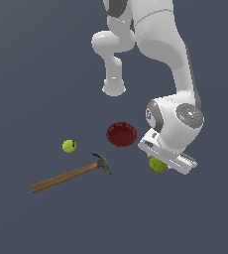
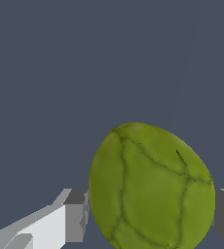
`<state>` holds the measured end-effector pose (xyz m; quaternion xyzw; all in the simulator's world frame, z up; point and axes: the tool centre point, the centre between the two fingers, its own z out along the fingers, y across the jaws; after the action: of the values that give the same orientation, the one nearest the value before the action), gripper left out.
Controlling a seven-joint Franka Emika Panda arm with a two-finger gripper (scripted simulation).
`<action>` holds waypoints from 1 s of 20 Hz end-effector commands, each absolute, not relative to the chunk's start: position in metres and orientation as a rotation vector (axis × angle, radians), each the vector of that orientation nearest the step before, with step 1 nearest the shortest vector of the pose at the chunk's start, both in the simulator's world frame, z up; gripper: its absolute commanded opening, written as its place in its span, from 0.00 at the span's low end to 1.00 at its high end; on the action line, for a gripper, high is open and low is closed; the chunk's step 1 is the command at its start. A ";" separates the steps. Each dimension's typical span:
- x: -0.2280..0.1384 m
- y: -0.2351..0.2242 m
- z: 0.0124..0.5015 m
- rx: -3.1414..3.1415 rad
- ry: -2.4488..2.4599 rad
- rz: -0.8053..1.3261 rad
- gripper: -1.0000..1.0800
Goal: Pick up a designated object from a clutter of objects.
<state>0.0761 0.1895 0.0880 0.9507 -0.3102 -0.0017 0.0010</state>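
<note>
The ball [image 1: 156, 164], seamed and yellow-green, sits just under my hand at the exterior view's right. In the wrist view the ball [image 2: 150, 189] fills the space between my two fingers [image 2: 76, 214], and both pads touch its sides. My gripper [image 1: 158, 167] is shut on the ball, low over the floor. Whether the ball is off the floor cannot be told. The dark red bowl [image 1: 121, 134] lies just to the left of my hand. The hammer [image 1: 71, 174] and the other yellow-green ball [image 1: 69, 146] lie further left.
The arm's white base [image 1: 114, 88] stands behind the bowl. The hammer's dark head [image 1: 102, 162] points toward the ball, about a hand's width from it. The floor is plain dark grey.
</note>
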 end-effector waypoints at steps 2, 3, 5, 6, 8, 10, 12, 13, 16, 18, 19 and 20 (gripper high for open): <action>0.066 0.184 0.114 2.986 -0.974 -0.001 0.00; 0.063 0.182 0.123 2.986 -0.974 -0.001 0.00; 0.055 0.177 0.140 2.986 -0.974 -0.001 0.00; 0.052 0.175 0.148 2.986 -0.974 -0.001 0.00; 0.044 0.171 0.166 2.986 -0.974 -0.001 0.00; 0.037 0.167 0.183 2.986 -0.974 -0.001 0.00; 0.029 0.163 0.201 2.986 -0.974 -0.001 0.00; 0.025 0.160 0.211 2.986 -0.974 -0.001 0.00; 0.014 0.154 0.239 2.986 -0.974 -0.001 0.00; 0.006 0.149 0.259 2.986 -0.974 -0.001 0.00; 0.001 0.147 0.269 2.986 -0.974 -0.001 0.00; -0.003 0.145 0.279 2.986 -0.974 -0.001 0.00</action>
<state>0.0036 0.1481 0.2626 0.9507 -0.3102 -0.0013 0.0008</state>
